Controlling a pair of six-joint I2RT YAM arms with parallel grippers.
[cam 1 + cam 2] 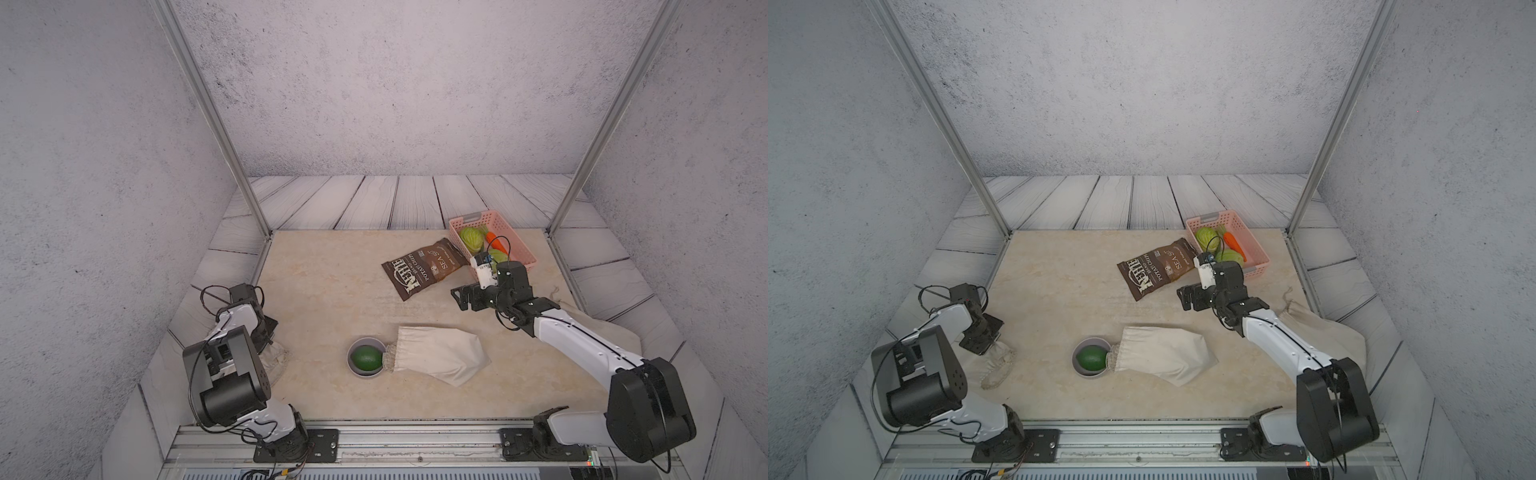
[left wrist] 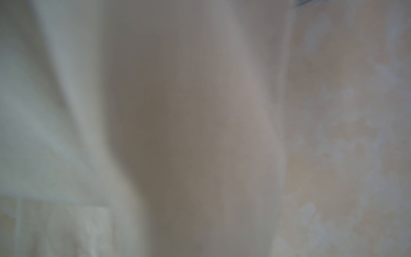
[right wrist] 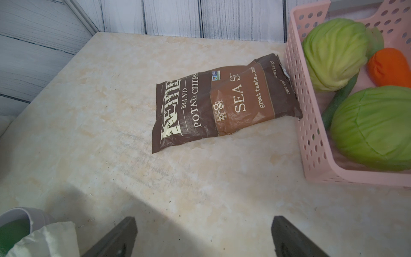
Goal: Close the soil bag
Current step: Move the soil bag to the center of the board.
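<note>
Counter (image 1: 1059,291), left edge: left end effector (image 1: 982,338) pinched shut on soil bag (image 1: 1000,365); right end effector (image 3: 202,235) wide open, empty. Grasp step; next: pull mouth closed.

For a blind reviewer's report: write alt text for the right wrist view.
A brown potato chip bag lies on a beige table, one end against a pink perforated basket holding two green cabbages and an orange carrot. Nearest the camera, the right gripper stands open over bare table, with a grey bowl and the edge of a cloth bag close by.
</note>
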